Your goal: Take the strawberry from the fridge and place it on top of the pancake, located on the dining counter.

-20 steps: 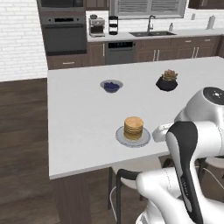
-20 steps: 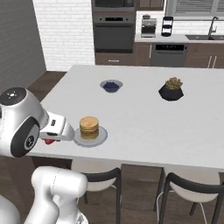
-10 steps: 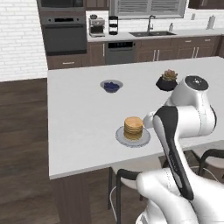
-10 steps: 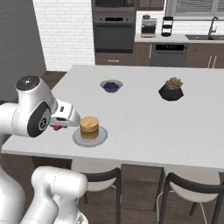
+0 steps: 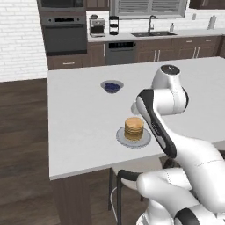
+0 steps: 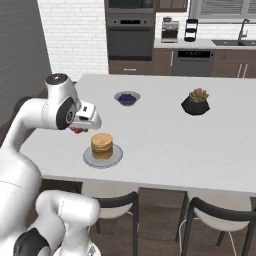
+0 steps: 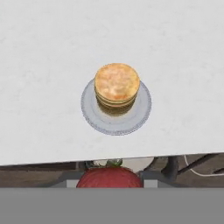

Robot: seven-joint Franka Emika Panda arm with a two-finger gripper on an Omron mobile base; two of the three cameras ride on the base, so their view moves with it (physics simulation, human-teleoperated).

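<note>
you've got the tiny red strawberry out of the fridge already: the gripper is clamped narrowly on it, just beside the one golden-brown pancake stack on its single grey plate, over the white dining counter. placing remains. one blueberry bowl, one dark plant pot.

Red strawberry sat clamped in pincer, golden pancake stack stood upright on grey plate near white table edge
</note>
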